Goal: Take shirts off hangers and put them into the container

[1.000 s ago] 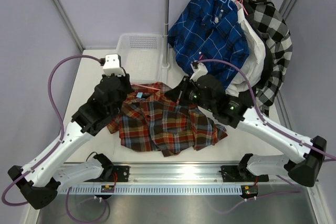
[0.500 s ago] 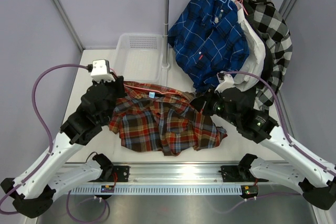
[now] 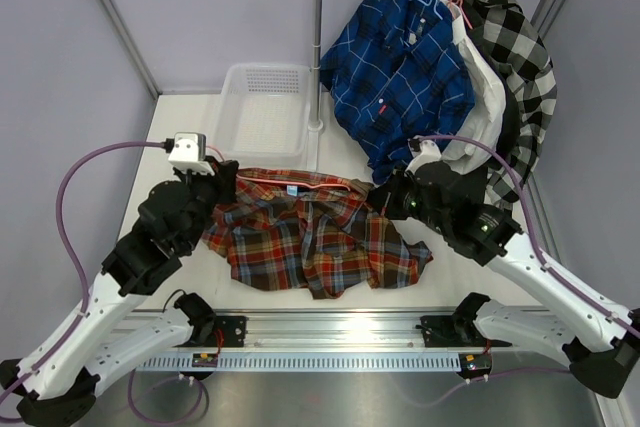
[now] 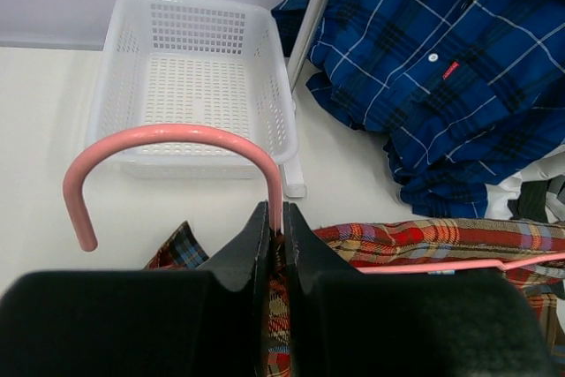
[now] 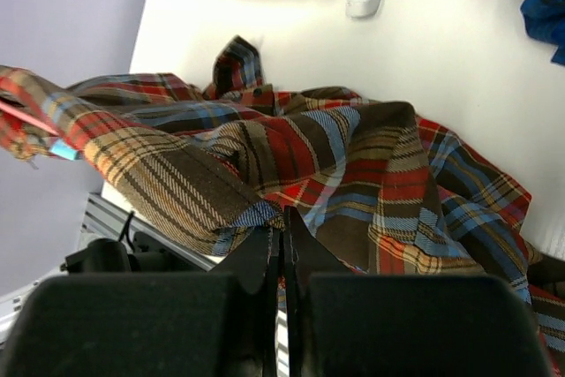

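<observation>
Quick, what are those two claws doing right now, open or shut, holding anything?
Left gripper: closed on the thin pink wire hanger.
Right gripper: closed, pinching the red-orange-navy plaid shirt.

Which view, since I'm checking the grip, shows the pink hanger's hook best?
Left wrist: the pink hanger's hook arches above the left gripper clamping its stem. Top external shows only a thin pink line; right wrist, nothing clear.

Overhead camera looks steeply down on the whole scene; both close wrist views share the plaid shirt [image 3: 310, 242]
</observation>
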